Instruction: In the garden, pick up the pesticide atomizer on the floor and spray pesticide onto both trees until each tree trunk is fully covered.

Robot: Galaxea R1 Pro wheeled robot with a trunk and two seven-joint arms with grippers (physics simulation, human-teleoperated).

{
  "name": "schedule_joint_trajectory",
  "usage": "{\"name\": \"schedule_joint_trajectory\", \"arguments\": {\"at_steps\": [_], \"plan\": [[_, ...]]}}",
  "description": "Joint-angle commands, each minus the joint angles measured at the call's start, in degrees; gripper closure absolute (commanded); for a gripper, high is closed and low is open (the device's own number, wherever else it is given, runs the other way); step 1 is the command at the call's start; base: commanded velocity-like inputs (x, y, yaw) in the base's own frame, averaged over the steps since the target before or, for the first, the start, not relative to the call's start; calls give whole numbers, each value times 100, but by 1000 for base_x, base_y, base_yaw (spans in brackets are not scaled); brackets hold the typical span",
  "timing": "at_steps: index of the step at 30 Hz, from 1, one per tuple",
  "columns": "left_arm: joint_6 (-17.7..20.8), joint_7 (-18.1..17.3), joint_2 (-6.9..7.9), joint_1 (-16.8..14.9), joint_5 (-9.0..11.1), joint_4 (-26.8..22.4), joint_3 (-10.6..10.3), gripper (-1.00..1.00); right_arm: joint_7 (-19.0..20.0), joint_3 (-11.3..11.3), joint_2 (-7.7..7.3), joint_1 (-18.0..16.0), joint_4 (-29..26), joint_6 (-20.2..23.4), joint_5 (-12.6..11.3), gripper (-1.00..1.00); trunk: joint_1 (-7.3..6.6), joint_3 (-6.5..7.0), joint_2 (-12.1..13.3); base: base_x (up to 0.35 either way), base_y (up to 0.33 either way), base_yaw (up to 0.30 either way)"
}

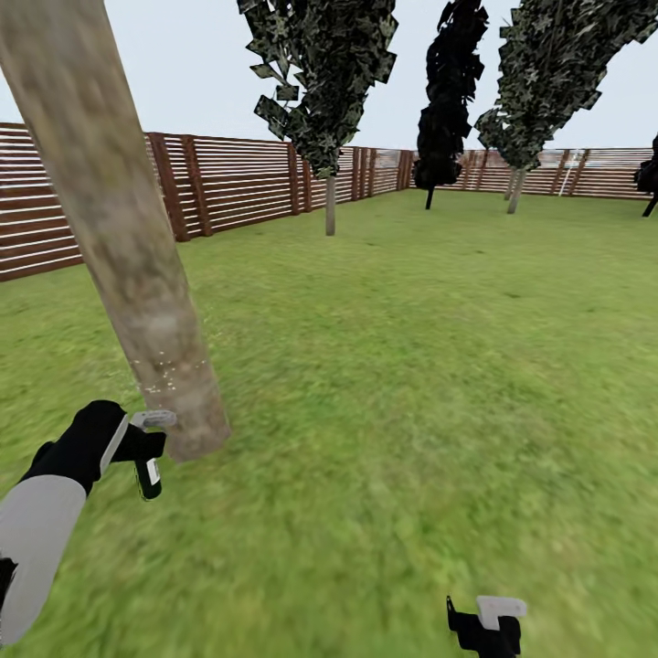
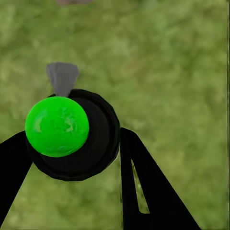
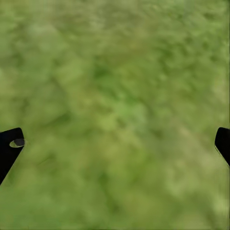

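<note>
The tree trunk (image 1: 128,247) is located at the left of the lawn (image 1: 411,384), with the fence (image 1: 238,178) positioned behind it along the far edge. The left gripper (image 1: 146,448), with the atomizer (image 2: 72,134) held between its fingers, is placed just beside the trunk base, near the pesticide (image 1: 164,370) specks on the trunk. The right gripper (image 1: 484,626) is positioned well apart, over the lawn at the right.

Flat, even daylight (shadowless); wrist views seem blurred.

No readable text, label, brand, number or sign shows anywhere.
</note>
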Motion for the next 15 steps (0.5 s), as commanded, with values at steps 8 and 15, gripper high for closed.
{"name": "schedule_joint_trajectory", "arguments": {"at_steps": [8, 15], "plan": [[25, -39, -98, -27, -91, -12, 2, 100, -39, 50, -1, 0, 4, -3, -23, -100, 1, -5, -2, 205, -227, 3], [34, -39, -92, -25, -117, -12, 18, 100, -39, 51, -1, -1, 5, -5, -23, -100, 1, -5, -2, 82, -284, 164]]}}
